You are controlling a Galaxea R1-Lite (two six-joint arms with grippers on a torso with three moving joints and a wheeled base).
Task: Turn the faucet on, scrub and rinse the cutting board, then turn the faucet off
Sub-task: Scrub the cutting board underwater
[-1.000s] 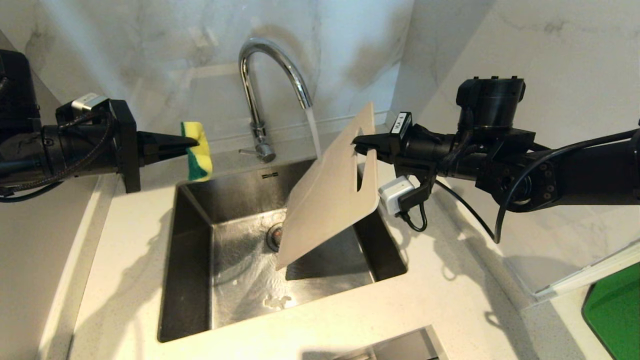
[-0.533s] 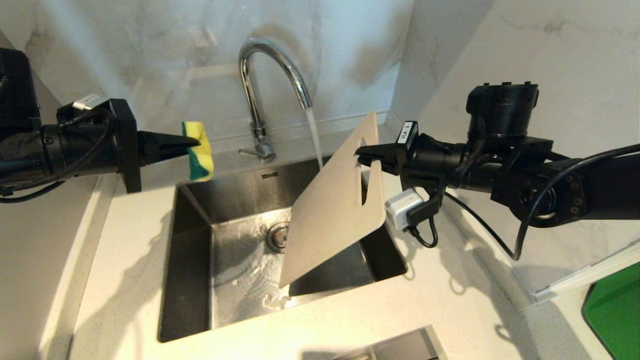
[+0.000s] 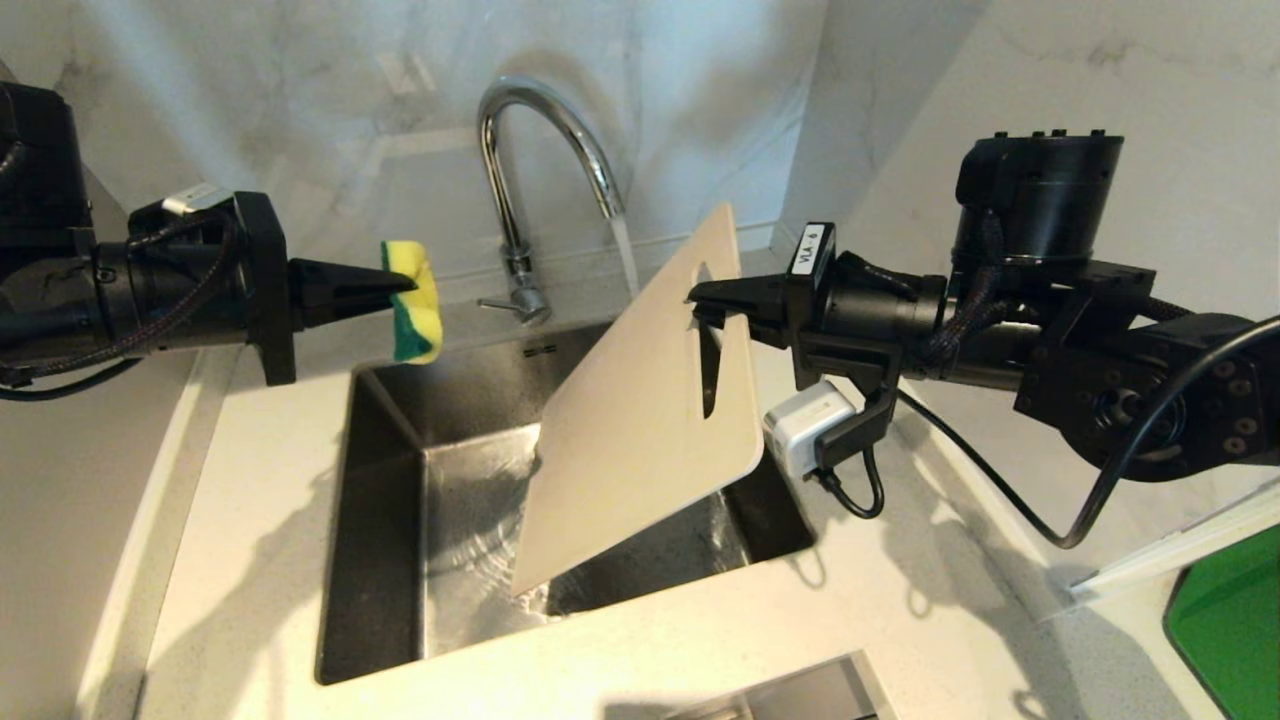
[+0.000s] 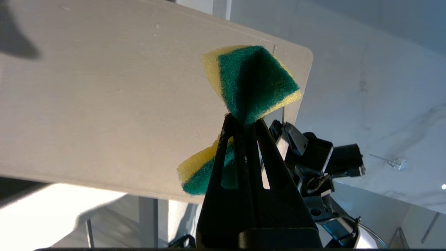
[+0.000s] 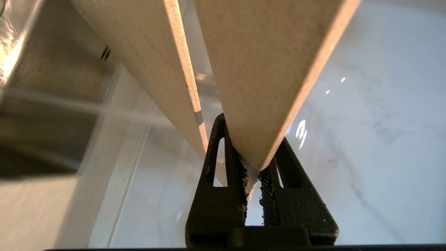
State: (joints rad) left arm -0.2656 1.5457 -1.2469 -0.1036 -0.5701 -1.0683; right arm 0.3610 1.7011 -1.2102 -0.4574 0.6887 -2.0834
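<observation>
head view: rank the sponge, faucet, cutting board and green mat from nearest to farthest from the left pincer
1. sponge: pinched in the left pincer, left of the sink.
2. faucet: just past the sponge, at the back of the sink.
3. cutting board: tilted over the sink, gripped by the right pincer.
4. green mat: near right corner of the counter.
</observation>
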